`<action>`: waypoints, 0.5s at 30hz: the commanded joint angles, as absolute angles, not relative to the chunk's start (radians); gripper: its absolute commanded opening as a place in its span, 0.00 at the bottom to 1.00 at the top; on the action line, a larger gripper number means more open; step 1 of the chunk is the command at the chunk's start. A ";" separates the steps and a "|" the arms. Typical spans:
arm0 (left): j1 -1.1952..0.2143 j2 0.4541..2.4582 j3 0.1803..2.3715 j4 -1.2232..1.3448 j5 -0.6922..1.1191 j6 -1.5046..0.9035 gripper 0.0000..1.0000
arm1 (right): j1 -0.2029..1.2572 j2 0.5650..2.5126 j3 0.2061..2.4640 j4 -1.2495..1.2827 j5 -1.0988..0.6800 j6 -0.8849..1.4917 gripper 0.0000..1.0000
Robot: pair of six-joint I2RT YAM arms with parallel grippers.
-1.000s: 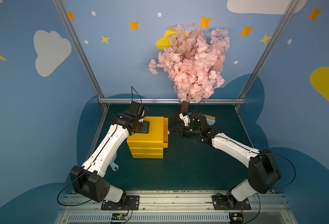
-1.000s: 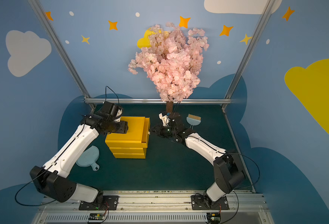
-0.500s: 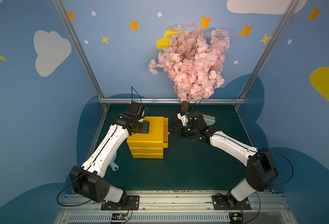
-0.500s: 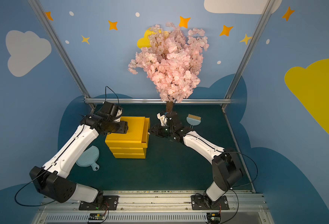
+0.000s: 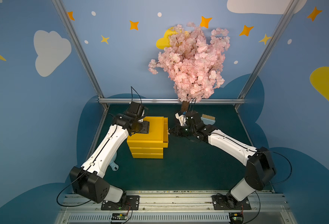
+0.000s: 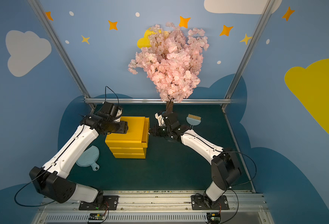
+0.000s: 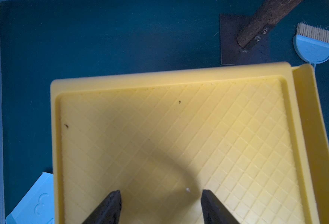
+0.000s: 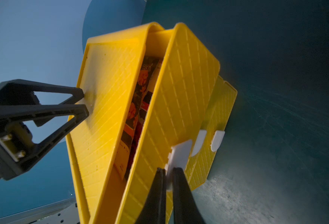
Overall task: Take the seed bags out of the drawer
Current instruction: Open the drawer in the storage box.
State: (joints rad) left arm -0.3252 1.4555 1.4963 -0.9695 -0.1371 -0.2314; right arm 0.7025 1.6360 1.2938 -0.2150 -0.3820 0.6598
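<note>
The drawer (image 5: 165,131) is the top one of a yellow three-drawer cube (image 5: 146,143) and stands pulled out a little to the right. My right gripper (image 8: 167,169) is shut on its white handle tab (image 8: 179,153); in both top views this gripper (image 6: 150,131) sits at the drawer's right face. Through the gap the seed bags (image 8: 138,100) show as orange-flowered packets lying inside, mostly hidden. My left gripper (image 7: 160,193) is open with nothing between its fingers, tips down on the cube's ribbed top (image 7: 159,126), near its left side (image 5: 143,127).
A light-blue brush (image 5: 208,119) lies behind my right arm. The pink blossom tree's trunk (image 5: 185,105) stands on its dark base plate at the back. A light-blue dustpan (image 6: 88,158) lies left of the cube under my left arm. Two lower drawers carry white tabs (image 8: 217,140).
My right gripper has stayed at the drawer's handle tab and is shut on it. The left arm has stayed on the cube's top.
</note>
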 commanded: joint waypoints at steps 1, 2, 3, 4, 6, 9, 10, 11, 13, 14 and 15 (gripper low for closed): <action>-0.319 1.487 1.450 -1.048 -0.085 -0.240 0.70 | 0.718 1.650 1.327 -0.291 -0.324 0.629 0.01; -0.320 1.487 1.449 -1.049 -0.084 -0.240 0.70 | 0.722 1.649 1.335 -0.304 -0.311 0.629 0.00; -0.321 1.486 1.449 -1.047 -0.084 -0.241 0.70 | 0.725 1.649 1.343 -0.320 -0.297 0.629 0.00; -0.321 1.487 1.448 -1.046 -0.084 -0.241 0.70 | 0.729 1.649 1.351 -0.332 -0.283 0.629 0.00; -0.321 1.486 1.449 -1.046 -0.086 -0.241 0.70 | 0.737 1.645 1.366 -0.363 -0.254 0.629 0.00; -0.318 1.484 1.447 -1.045 -0.088 -0.241 0.69 | 0.747 1.631 1.379 -0.397 -0.215 0.628 0.00; -0.319 1.483 1.447 -1.045 -0.089 -0.241 0.70 | 0.749 1.624 1.382 -0.408 -0.203 0.627 0.00; -0.319 1.482 1.446 -1.045 -0.089 -0.240 0.70 | 0.749 1.619 1.386 -0.422 -0.190 0.626 0.00; -0.318 1.482 1.449 -1.042 -0.089 -0.240 0.70 | 0.749 1.604 1.394 -0.452 -0.162 0.619 0.00; -0.318 1.483 1.450 -1.040 -0.087 -0.240 0.70 | 0.749 1.596 1.397 -0.465 -0.147 0.613 0.00; -0.318 1.483 1.451 -1.040 -0.087 -0.241 0.70 | 0.749 1.588 1.399 -0.476 -0.134 0.608 0.00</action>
